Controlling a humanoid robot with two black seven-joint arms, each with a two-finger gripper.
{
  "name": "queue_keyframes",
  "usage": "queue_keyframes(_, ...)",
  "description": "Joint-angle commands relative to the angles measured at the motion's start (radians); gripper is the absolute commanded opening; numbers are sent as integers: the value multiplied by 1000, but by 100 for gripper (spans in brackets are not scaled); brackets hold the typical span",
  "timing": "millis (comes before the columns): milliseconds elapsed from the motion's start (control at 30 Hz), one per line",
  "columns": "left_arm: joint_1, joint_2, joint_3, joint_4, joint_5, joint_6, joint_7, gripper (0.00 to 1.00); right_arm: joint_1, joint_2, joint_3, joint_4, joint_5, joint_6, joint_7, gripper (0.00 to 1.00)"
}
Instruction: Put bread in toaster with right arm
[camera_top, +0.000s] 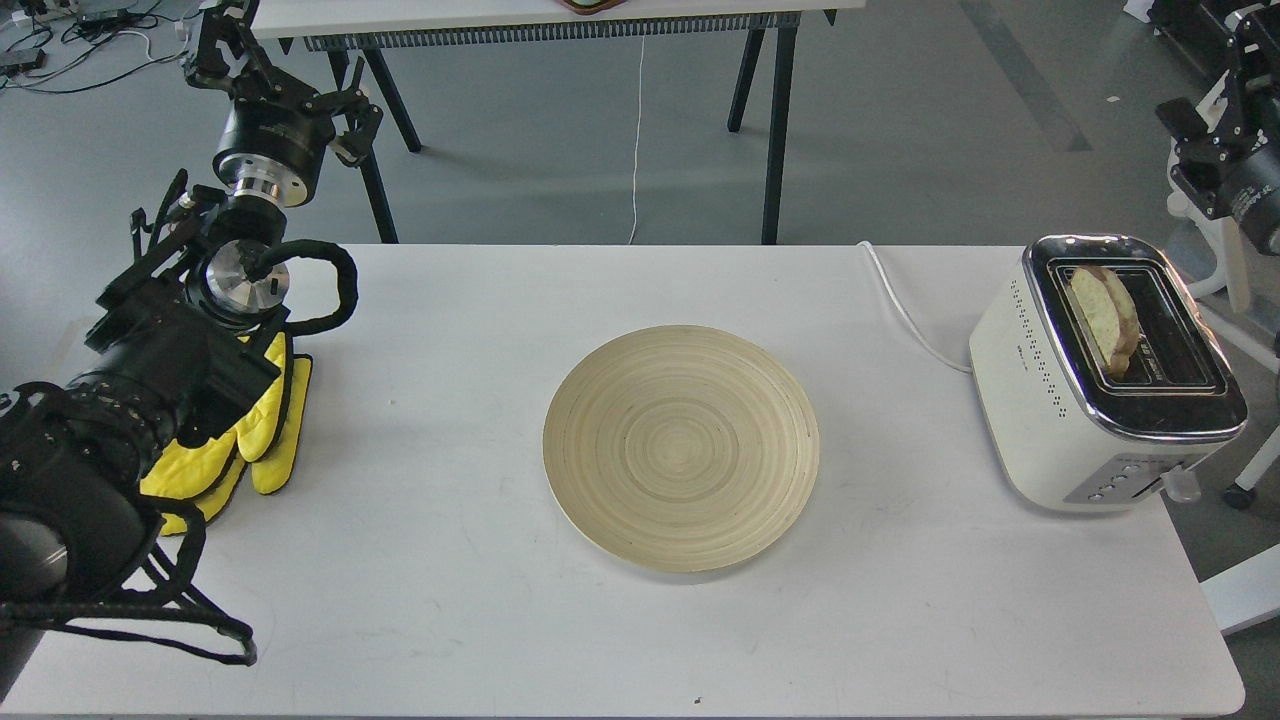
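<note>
Already the bread (1104, 322) stands in the toaster (1090, 400), upright in the left slot and leaning a little, its upper part still above the chrome rim, so I judge the placing step essentially done and only the finish left. The toaster sits at about three o'clock on the tabletop (900, 600), its white cord (905, 305) running off toward twelve; the bare wooden plate (681, 447) lies at the centre. The right hand (1215, 120) is at the frame's edge near two o'clock, clear of the bread, and I cannot tell how its fingers stand. The left hand (275, 80) is raised at ten o'clock, fingers apart and holding nothing, above the yellow mitts (255, 440). Next would come withdrawal, or a nudge if the slice must sit lower.
</note>
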Motion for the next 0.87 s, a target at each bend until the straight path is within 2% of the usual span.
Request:
queue_keyframes(0, 0, 1, -1, 0, 0, 0, 0, 100, 0, 140, 114, -138, 91, 92, -9, 100)
queue_keyframes(233, 0, 1, -1, 0, 0, 0, 0, 100, 29, 346, 249, -365, 123, 241, -21, 100)
queue_keyframes(433, -2, 3, 0, 0, 1, 0, 0, 100, 72, 374, 261, -413, 215, 250, -113, 100)
queue_keyframes(667, -2, 3, -1, 0, 0, 0, 0, 100, 133, 417, 261, -497, 223, 250, -110, 100)
queue_keyframes(833, -2, 1, -1, 0, 0, 0, 0, 100, 142, 423, 249, -498, 223, 251, -105, 100)
